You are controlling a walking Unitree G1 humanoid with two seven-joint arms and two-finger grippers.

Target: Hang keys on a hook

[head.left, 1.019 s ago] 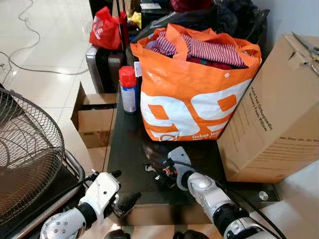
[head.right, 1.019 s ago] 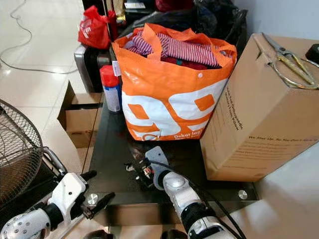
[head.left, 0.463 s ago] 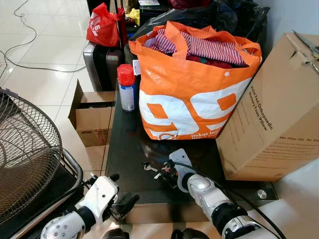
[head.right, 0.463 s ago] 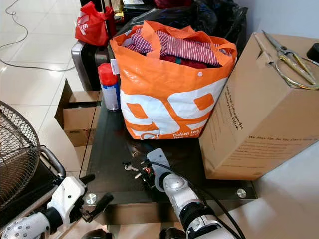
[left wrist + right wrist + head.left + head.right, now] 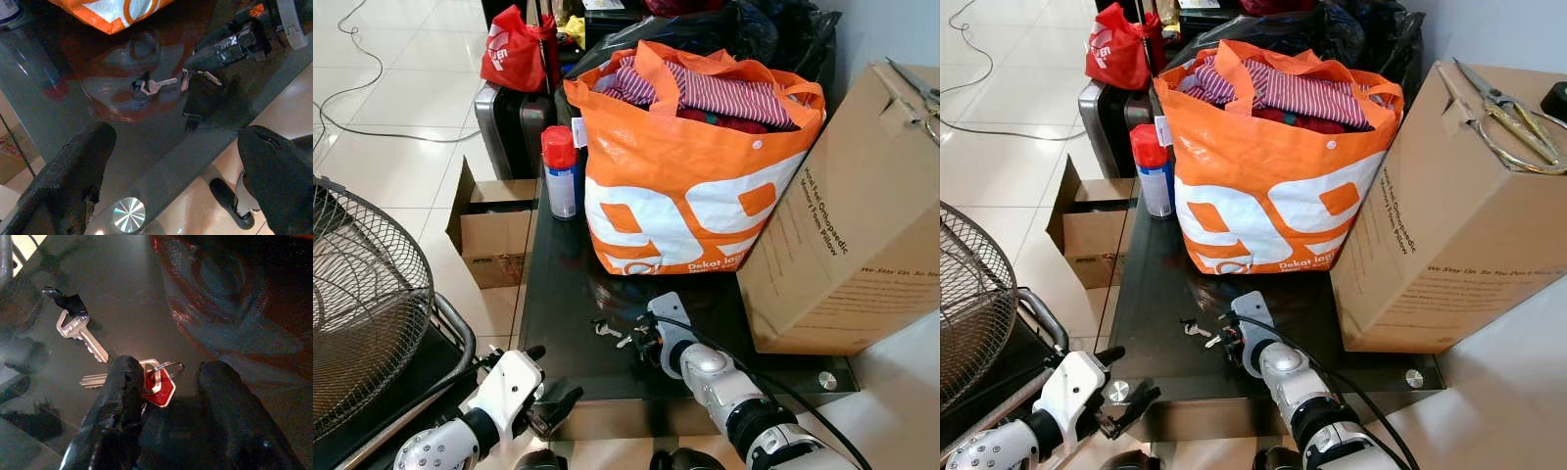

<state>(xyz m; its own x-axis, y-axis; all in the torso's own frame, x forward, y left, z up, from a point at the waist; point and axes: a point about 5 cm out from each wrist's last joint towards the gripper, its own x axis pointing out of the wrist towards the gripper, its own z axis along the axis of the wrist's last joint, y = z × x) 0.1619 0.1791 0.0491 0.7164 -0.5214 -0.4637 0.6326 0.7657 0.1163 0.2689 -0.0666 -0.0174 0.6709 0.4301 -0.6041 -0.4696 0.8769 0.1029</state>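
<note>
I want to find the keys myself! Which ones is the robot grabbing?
Look at the dark glass table in front of the big orange shopping bag. Near its front edge the right gripper has its black fingers around a bunch of silver keys with a red tag. The lone silver key with a black tag beside it lies untouched.

Dark glass table [image 5: 558,294] and its load

On the glossy black top stand a red-capped spray can [image 5: 560,173] at the far left corner, an orange-and-white shopping bag [image 5: 690,166] stuffed with striped cloth just beside it, and a large cardboard box [image 5: 847,225] at the right edge (it overhangs the pale surface alongside). Near the front edge lie 2 sets of keys: a single silver key [image 5: 80,333] with a black tag, and a bunch [image 5: 156,382] with a red tag.
</note>
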